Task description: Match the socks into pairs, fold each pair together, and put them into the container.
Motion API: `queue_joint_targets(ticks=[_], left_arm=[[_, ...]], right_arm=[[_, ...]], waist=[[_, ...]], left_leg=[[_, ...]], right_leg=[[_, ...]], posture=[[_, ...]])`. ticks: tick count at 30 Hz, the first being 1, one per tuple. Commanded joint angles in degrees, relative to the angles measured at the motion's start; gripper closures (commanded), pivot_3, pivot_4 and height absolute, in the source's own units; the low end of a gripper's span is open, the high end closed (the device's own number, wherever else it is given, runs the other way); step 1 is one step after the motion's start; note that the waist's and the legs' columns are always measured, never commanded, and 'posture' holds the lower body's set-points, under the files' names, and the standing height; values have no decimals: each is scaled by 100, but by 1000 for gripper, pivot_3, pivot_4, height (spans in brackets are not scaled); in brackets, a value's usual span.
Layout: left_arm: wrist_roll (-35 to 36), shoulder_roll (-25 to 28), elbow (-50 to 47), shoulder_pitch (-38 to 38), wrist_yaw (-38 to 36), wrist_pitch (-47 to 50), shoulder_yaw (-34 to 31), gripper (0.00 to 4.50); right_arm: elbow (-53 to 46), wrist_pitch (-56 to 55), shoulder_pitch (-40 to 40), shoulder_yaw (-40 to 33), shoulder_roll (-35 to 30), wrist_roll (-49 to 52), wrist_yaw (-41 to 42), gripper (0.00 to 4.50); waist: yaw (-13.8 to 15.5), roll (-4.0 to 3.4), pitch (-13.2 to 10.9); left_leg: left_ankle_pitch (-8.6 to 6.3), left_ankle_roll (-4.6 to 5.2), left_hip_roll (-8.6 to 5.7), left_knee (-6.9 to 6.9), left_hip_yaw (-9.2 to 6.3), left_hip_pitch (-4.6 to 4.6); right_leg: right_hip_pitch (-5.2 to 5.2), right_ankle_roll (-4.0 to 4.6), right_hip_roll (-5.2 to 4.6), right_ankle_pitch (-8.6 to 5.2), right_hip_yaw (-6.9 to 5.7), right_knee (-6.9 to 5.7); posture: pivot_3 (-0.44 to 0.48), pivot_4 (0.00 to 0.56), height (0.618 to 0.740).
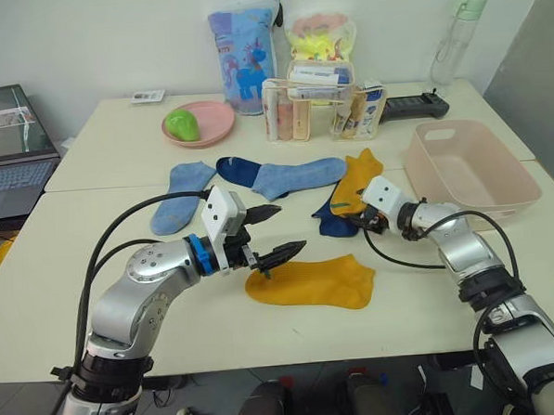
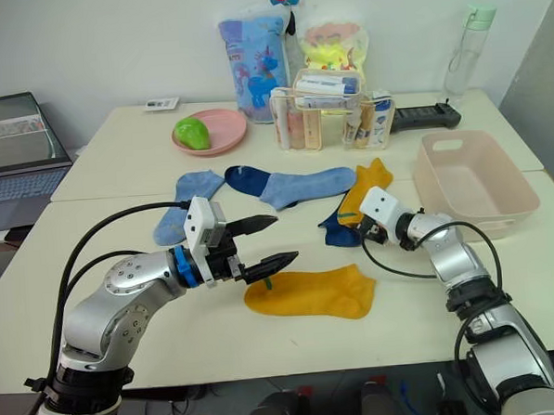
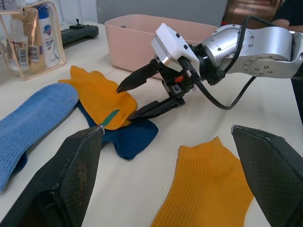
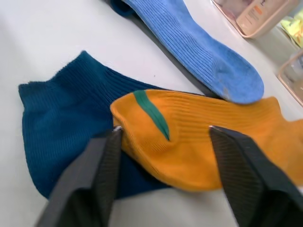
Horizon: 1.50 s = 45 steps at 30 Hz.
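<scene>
Flat mustard-yellow knit sock (image 1: 309, 283) under my left gripper (image 1: 272, 234) — fingers apart — my right gripper (image 3: 135, 100), spread, astride another mustard-yellow sock (image 4: 199, 135).

I see a pale cream tabletop (image 1: 118, 179), seemingly two tables pushed together, and I place everything from the pale pink rectangular plastic tub (image 1: 470, 171) at its right edge. Just left of the tub lies a mustard-yellow knit sock (image 1: 357, 179) overlapping a dark navy sock (image 1: 331, 218). Further left a light blue sock (image 1: 299, 176) covers another navy sock (image 1: 235, 169), then a second light blue sock (image 1: 182, 198). Nearer me than the tub, a second mustard-yellow sock (image 1: 311, 282) lies flat. Behind the tub's left side stands a clear plastic organiser of toiletries (image 1: 320, 107), beyond it a round pink plate (image 1: 198, 123).
</scene>
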State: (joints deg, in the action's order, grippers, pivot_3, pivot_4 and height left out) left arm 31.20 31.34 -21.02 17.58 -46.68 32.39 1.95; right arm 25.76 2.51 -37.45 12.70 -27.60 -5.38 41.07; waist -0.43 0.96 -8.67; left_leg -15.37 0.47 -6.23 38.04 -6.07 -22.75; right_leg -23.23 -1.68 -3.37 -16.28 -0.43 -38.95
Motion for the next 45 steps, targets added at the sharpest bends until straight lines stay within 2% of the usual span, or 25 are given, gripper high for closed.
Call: queue_joint_targets(ticks=[1,6,12,18,26,34,40,45], left_arm=[[-12,1,-141,-43,37,-86,-35,0],[-41,1,-130,-67,69,-98,-61,0],[-57,13,-105,-99,84,-104,-73,0],[-31,112,-1,-174,90,-49,-230,0],[-84,166,112,-146,61,-108,-255,0],[-102,232,152,-242,50,-151,-363,0],[-112,365,411,-82,-135,-187,-365,0],[-186,301,616,153,-246,-246,-229,0]], right_arm=[[68,-107,-98,-73,7,36,81,2786],[66,-183,-92,-121,43,71,117,4472],[-357,-44,33,-261,23,295,298,4472],[-1179,401,297,-289,-136,389,470,4472],[-1494,537,392,-309,-244,446,561,4472],[-2971,1408,991,-403,-592,1224,1305,4472],[-4873,2505,1700,-199,-1354,2445,2487,4472],[-5659,3723,1792,-370,-1621,3427,2500,4472]], waist=[[0,0,0],[-5,0,0],[-4,0,0],[0,0,0],[6,-1,-1],[27,-1,-1],[37,-1,-2],[47,1,-2]], left_leg=[[0,0,0,0,0,0],[0,0,0,0,0,1],[0,0,0,0,0,0],[0,0,0,0,-1,0],[0,0,0,-1,-1,0],[0,0,1,-1,-4,-1],[-2,2,1,-1,-9,-6],[-2,3,1,2,-12,-4]], right_leg=[[0,0,0,0,0,0],[-1,0,0,0,1,-1],[-1,0,0,0,0,-1],[0,0,0,0,1,0],[-1,0,0,0,0,0],[0,0,0,0,-1,1],[0,0,0,0,-4,6],[4,0,0,0,-6,4]], posture=[[0,150,740],[0,150,740],[0,150,740],[0,150,740],[0,150,740],[0,150,740],[0,150,740],[0,150,740]])
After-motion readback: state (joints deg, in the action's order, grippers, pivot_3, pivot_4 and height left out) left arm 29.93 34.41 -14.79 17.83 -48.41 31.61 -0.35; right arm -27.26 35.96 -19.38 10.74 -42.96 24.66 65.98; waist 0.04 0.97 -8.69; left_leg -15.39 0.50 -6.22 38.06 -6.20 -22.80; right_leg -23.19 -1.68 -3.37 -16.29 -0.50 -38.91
